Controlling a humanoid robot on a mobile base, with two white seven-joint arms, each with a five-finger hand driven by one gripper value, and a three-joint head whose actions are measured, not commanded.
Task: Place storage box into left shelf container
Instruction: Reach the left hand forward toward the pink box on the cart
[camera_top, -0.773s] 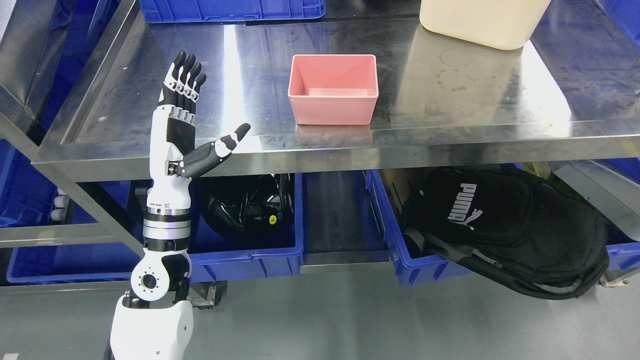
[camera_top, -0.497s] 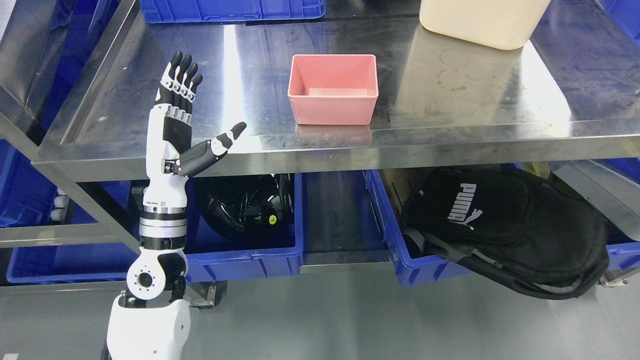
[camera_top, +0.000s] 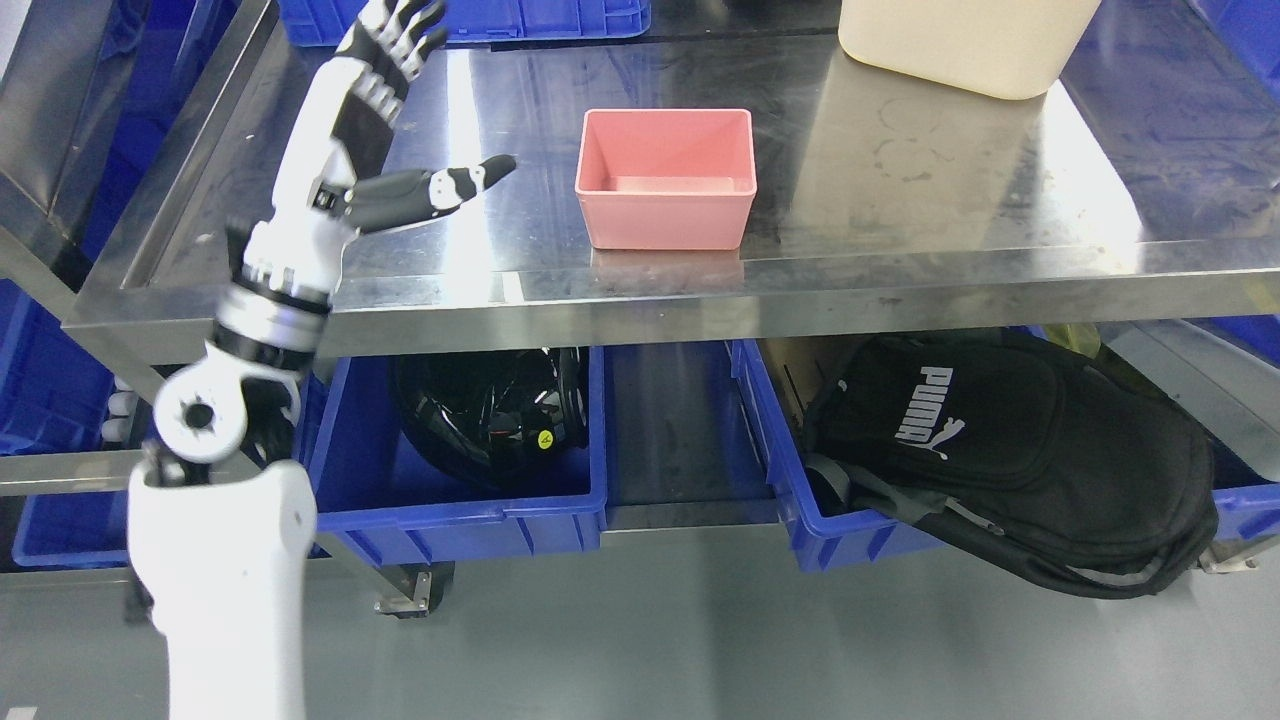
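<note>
A pink open storage box (camera_top: 666, 180) stands upright on the steel shelf top (camera_top: 900, 190), near its front edge. My left hand (camera_top: 400, 110) is raised over the shelf's left part, open, with fingers stretched up and the thumb pointing right toward the box. A gap separates the thumb tip from the box's left wall. The hand holds nothing. Below the shelf on the left sits a blue shelf container (camera_top: 470, 510) with a black helmet (camera_top: 490, 405) inside. My right arm does not show.
A cream bin (camera_top: 960, 45) stands at the back right of the shelf top, and a blue crate (camera_top: 470, 20) at the back left. A black backpack (camera_top: 1010, 455) fills the lower right blue bin (camera_top: 810, 530). More blue bins sit at far left.
My left arm has risen and leaned left; the hand moved up from the shelf's front edge to above the shelf top. The pink box has not moved.
</note>
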